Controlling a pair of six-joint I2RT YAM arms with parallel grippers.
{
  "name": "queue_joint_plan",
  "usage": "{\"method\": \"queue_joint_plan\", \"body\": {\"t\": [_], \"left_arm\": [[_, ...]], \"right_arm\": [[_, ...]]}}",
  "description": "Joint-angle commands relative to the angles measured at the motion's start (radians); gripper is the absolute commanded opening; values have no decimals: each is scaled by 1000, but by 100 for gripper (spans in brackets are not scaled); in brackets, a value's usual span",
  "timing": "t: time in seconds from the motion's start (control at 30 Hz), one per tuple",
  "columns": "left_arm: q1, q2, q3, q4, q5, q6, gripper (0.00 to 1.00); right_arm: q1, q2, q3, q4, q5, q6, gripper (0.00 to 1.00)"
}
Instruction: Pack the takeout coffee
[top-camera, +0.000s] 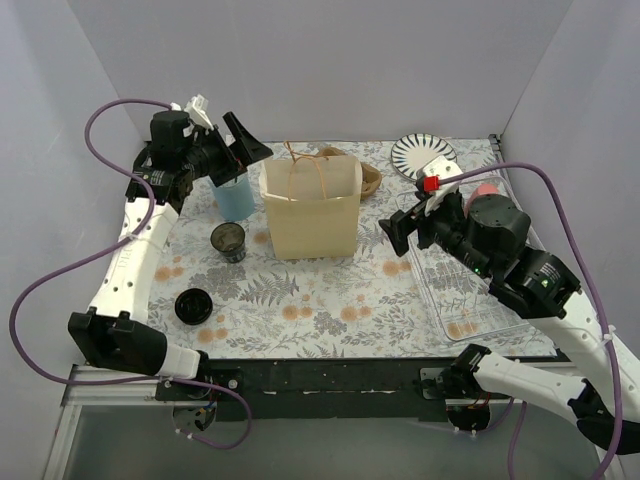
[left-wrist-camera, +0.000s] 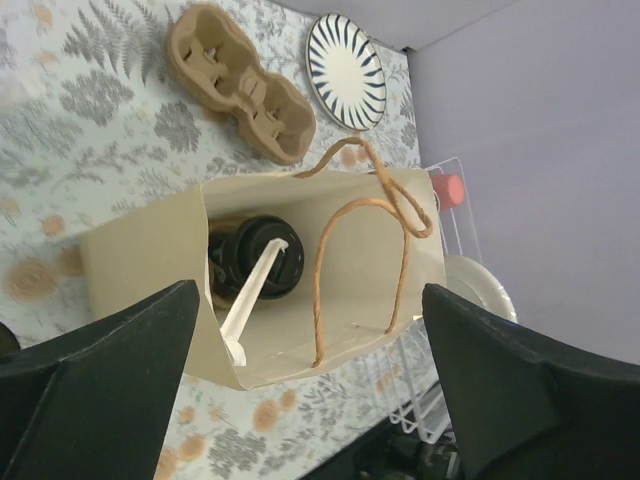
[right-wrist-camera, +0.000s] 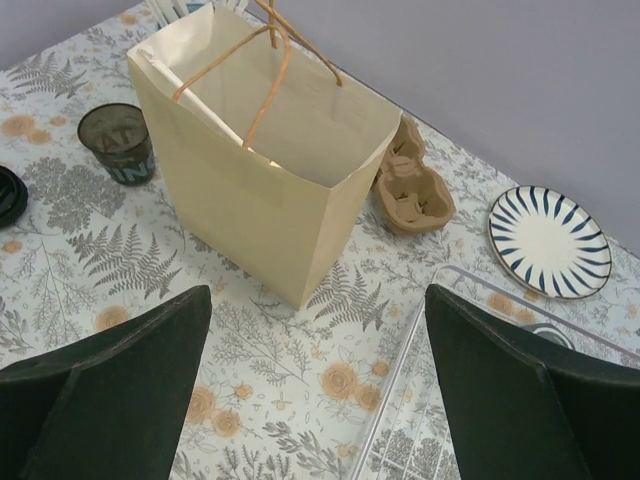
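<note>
Takeout coffee (left-wrist-camera: 252, 258) sits at one end inside the paper bag (left-wrist-camera: 140, 250), dark and round, a white stick (left-wrist-camera: 256, 287) across it; the other end lies open. I see left gripper (left-wrist-camera: 308, 290) and right gripper (right-wrist-camera: 318, 290) both released.

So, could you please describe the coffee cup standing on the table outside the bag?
Find the tall paper bag mid-table. Just left of it stands a short dark cup, open-topped. The blue cup behind it differs in colour; the black lid in front is flat.

Inside the paper bag (left-wrist-camera: 360, 290), only the top of the takeout coffee (left-wrist-camera: 240, 250) shows, crossed by a white utensil (left-wrist-camera: 262, 280).
</note>
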Motion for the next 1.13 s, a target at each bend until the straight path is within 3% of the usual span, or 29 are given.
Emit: {"method": "queue_joint_plan", "body": {"t": [0.0,0.23,0.47,0.83,1.1], "left_arm": [[2,-51,113,-89,-46,107,98],[2,-283,36,-86,-37,184,98],[4,-530,-158,29,-24,186,98],[2,-653,-344,84,25,34,98],[2,-660,-346,74,34,29,98]], "right_arm": [[-1,24,68,-70,48,95,95],[-1,62,96,-108,31,284,98],[-1,58,65,-69,60,398,99],[-1,10,-34,45,20,467,98],[-1,4,-24,70,28,458,98]]}}
